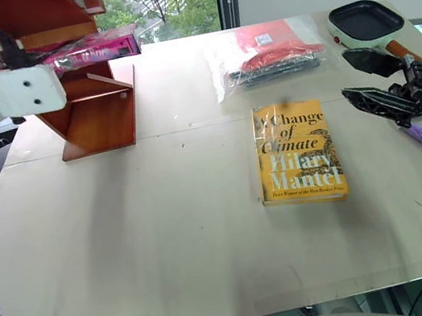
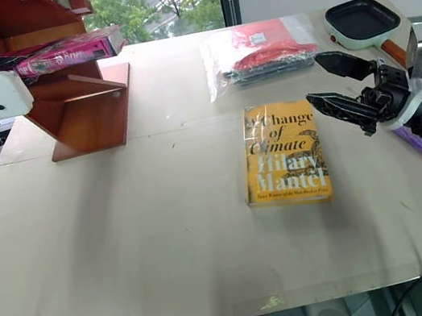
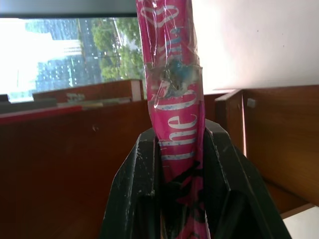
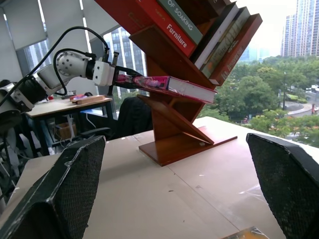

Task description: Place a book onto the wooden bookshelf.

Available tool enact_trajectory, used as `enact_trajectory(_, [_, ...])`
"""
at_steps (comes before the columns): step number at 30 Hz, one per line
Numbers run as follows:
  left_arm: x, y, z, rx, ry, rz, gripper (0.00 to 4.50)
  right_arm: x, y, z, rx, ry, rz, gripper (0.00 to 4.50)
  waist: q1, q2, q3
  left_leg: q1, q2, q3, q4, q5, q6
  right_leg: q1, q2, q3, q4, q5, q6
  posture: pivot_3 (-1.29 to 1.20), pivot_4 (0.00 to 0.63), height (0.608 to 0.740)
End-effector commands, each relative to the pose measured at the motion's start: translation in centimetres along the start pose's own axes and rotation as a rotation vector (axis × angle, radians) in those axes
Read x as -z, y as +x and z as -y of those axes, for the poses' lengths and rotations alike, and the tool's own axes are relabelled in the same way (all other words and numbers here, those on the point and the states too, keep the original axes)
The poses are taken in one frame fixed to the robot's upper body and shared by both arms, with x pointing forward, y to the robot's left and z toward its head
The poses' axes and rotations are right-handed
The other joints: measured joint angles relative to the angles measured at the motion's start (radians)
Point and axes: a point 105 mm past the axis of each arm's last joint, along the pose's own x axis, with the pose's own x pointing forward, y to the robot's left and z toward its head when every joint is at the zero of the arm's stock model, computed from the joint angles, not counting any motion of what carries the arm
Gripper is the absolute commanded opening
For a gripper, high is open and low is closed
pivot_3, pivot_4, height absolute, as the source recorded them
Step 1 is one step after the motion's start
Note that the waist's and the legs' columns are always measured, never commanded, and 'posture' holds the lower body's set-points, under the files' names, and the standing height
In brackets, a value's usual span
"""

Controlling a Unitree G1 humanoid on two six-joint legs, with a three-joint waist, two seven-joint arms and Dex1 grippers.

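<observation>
Pink book at the wooden bookshelf
Left tool (image 4: 119,79) pinches the book (image 1: 93,48) at the bookshelf (image 1: 91,105); right tool (image 2: 338,90) spread above the pale tabletop (image 1: 167,231) by windows.

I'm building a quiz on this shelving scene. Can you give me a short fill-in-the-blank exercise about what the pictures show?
1. The left gripper is shut on the ____ book.
2. That book is held level at the wooden ____.
3. The yellow book lies flat on the ____.
4. The right gripper has its fingers ____.

Missing words: pink; bookshelf; table; open
</observation>
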Motion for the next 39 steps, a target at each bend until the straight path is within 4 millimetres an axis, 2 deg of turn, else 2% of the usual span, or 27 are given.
enact_trajectory(1, [0.9, 0.0, -1.2, -0.040, -0.016, -0.022, 0.49, -1.3, 0.0, -0.8, -0.007, -0.053, 0.035, 4.50, 0.000, -0.001, 0.000, -0.002, 0.000, 0.000, 0.002, 0.000, 0.000, -0.001, 0.000, 0.000, 0.001, 0.000, 0.000, 0.00, 0.150, 0.720])
enact_trajectory(3, [1.2, 0.3, -1.1, -0.034, -0.029, -0.025, 0.49, -1.3, 0.0, -0.8, 0.000, -0.057, 0.036, 4.50, 0.000, -0.001, -0.001, -0.007, 0.000, 0.000, 0.007, 0.000, 0.000, -0.006, 0.000, -0.001, 0.005, 0.000, 0.000, 0.00, 0.150, 0.720])
enact_trajectory(9, [3.1, 0.8, -0.6, -0.025, -0.093, -0.069, 0.49, -1.2, -0.3, -1.1, 0.022, -0.066, 0.039, 4.50, -0.009, -0.002, -0.001, -0.007, -0.001, 0.000, 0.007, 0.000, 0.000, -0.006, 0.000, 0.000, 0.006, 0.000, 0.000, 0.00, 0.150, 0.720])
enact_trajectory(10, [3.2, 0.8, -0.7, -0.030, -0.101, -0.070, 1.52, -1.2, -0.4, -1.1, 0.025, -0.068, 0.040, 4.50, -0.015, -0.002, -0.001, -0.007, -0.001, 0.000, 0.007, 0.000, 0.000, -0.006, 0.000, 0.000, 0.006, 0.000, 0.000, 0.00, 0.150, 0.720])
enact_trajectory(16, [4.0, 0.5, -1.0, -0.043, -0.117, -0.098, 4.27, -1.1, -0.6, -1.0, 0.038, -0.072, 0.044, 4.50, -0.026, -0.002, -0.002, -0.007, -0.001, 0.000, 0.007, 0.000, 0.000, -0.007, 0.000, 0.000, 0.006, 0.000, 0.000, 0.00, 0.150, 0.720])
enact_trajectory(17, [4.1, 0.2, -1.0, -0.045, -0.122, -0.104, 4.41, -1.1, -0.6, -1.0, 0.040, -0.072, 0.044, 4.50, -0.026, -0.003, -0.002, -0.007, -0.001, 0.000, 0.007, 0.000, 0.000, -0.007, 0.000, 0.000, 0.006, 0.000, 0.000, 0.00, 0.150, 0.720])
enact_trajectory(24, [5.1, -2.6, -1.6, -0.085, -0.175, -0.136, 4.41, -1.0, -0.9, -0.6, 0.044, -0.070, 0.040, 4.50, -0.029, -0.003, -0.002, -0.007, -0.001, 0.000, 0.007, 0.000, 0.000, -0.007, 0.000, 0.001, 0.006, 0.000, 0.000, 0.00, 0.150, 0.720])
enact_trajectory(32, [4.7, -6.0, -4.3, -0.252, -0.209, -0.132, 4.41, -0.5, -0.7, -0.3, 0.023, -0.046, 0.028, 4.50, -0.024, -0.004, -0.002, -0.007, -0.001, 0.000, 0.008, 0.000, 0.000, -0.007, 0.000, 0.001, 0.006, 0.001, 0.000, 0.00, 0.150, 0.720])
enact_trajectory(35, [4.2, -6.7, -3.5, -0.248, -0.343, -0.068, 4.41, -0.4, -0.6, -0.1, 0.016, -0.049, 0.018, 4.50, -0.025, -0.003, -0.003, -0.007, -0.001, 0.001, 0.008, 0.000, 0.000, -0.007, 0.000, 0.001, 0.006, 0.001, 0.000, 0.00, 0.150, 0.720])
enact_trajectory(37, [3.3, -6.8, -2.3, -0.220, -0.435, 0.004, 4.41, -0.5, -0.6, 0.1, 0.019, -0.055, 0.017, 4.50, -0.027, -0.002, -0.003, -0.007, -0.001, 0.001, 0.008, 0.000, 0.000, -0.007, 0.000, 0.001, 0.007, 0.001, 0.000, 0.00, 0.150, 0.720])
enact_trajectory(39, [1.6, -7.0, -2.3, -0.247, -0.551, 0.120, 4.41, -0.4, -0.7, 0.2, 0.023, -0.057, 0.015, 4.50, -0.028, -0.002, -0.003, -0.006, 0.000, 0.001, 0.007, 0.000, 0.000, -0.007, 0.000, 0.002, 0.006, 0.001, 0.000, 0.00, 0.150, 0.720])
